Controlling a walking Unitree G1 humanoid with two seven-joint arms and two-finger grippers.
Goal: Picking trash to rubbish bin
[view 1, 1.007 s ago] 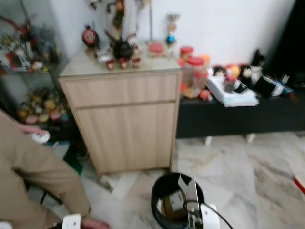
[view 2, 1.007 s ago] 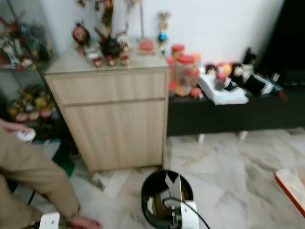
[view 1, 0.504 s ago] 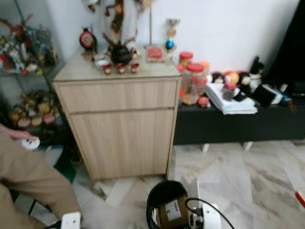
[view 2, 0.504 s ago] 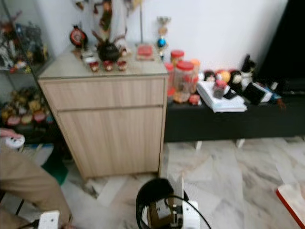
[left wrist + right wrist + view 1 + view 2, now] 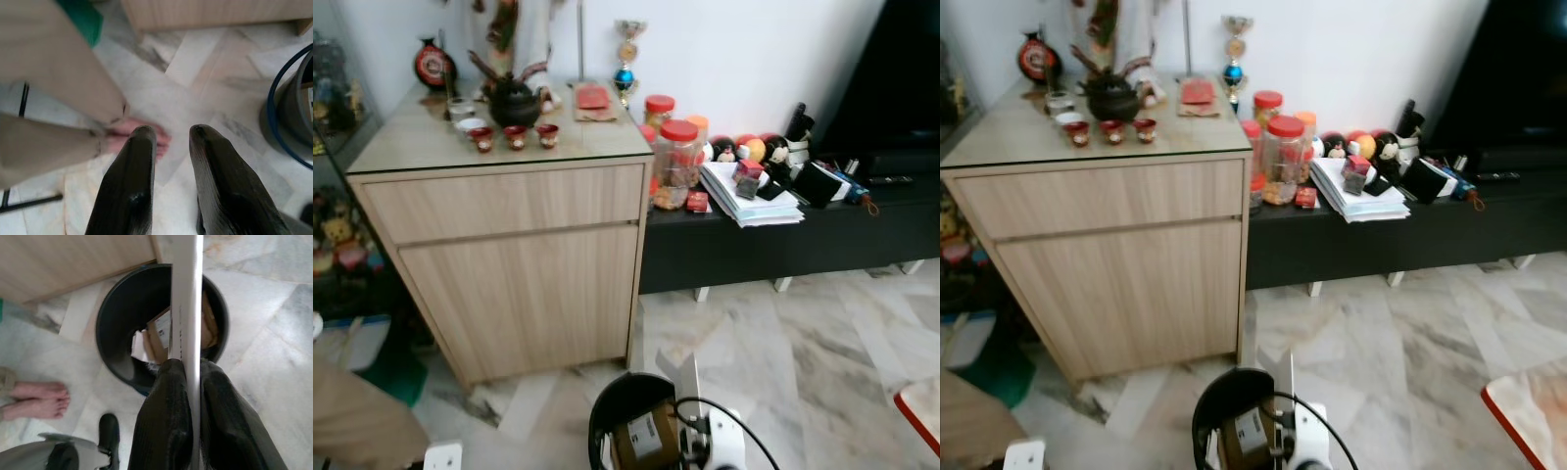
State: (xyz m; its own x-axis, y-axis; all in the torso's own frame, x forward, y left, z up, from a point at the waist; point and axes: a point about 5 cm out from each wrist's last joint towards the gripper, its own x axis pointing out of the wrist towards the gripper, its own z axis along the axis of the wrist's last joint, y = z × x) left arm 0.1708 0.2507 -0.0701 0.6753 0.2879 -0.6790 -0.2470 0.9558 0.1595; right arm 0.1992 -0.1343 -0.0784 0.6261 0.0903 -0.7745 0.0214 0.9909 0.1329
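Right gripper [image 5: 190, 382] clamped on a flat white strip [image 5: 187, 293]; black bin [image 5: 115, 318] directly beneath it.

My right gripper [image 5: 190, 369] sits low and just right of centre in front of me, its two black fingers [image 5: 166, 396] pressed flat against either side of a thin white sheet [image 5: 187, 308] that stands up on edge between them. My left gripper [image 5: 170, 134] hangs low on my left side, pointing down toward the floor, its fingers [image 5: 137, 166] parted by a narrow gap and holding nothing.
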